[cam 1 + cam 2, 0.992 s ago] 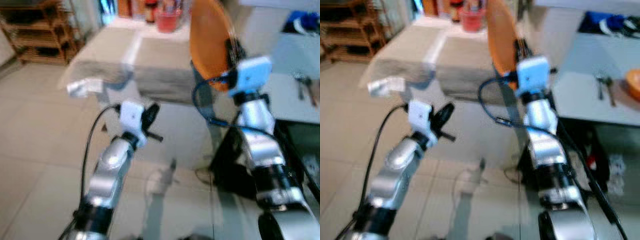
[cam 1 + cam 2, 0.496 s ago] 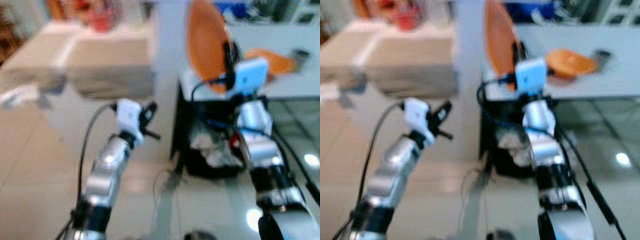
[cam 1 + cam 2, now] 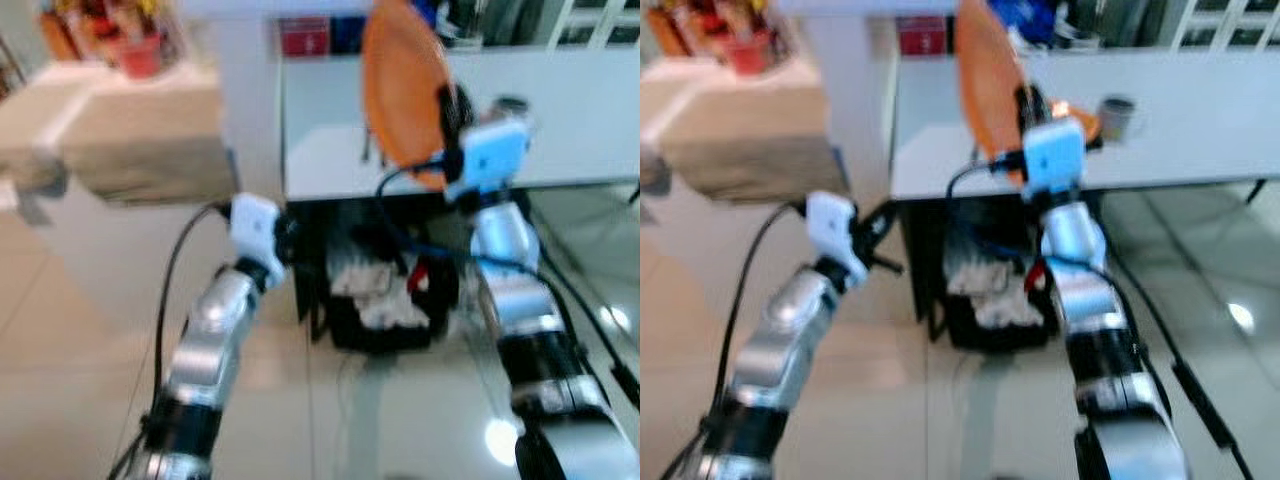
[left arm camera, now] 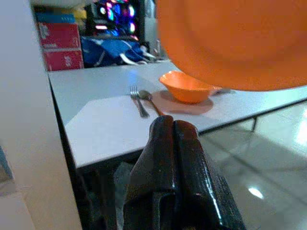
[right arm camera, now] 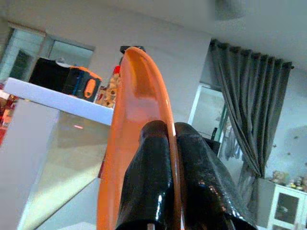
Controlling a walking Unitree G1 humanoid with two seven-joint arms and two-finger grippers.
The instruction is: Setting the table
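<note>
White counter point(image 3: 1200, 140) spans the upper frame; right tool point(image 5: 169, 143) pinches an upright orange plate point(image 3: 400, 90) edge-on, left tool point(image 4: 173, 132) closed, empty.

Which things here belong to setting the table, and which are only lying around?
Belongs to the job:
- orange plate, held upright in the right gripper
- white table
- orange bowl on it
- fork and spoon beside the bowl

Just lying about:
- red boxes
- blue bag
- black basket under the table
</note>
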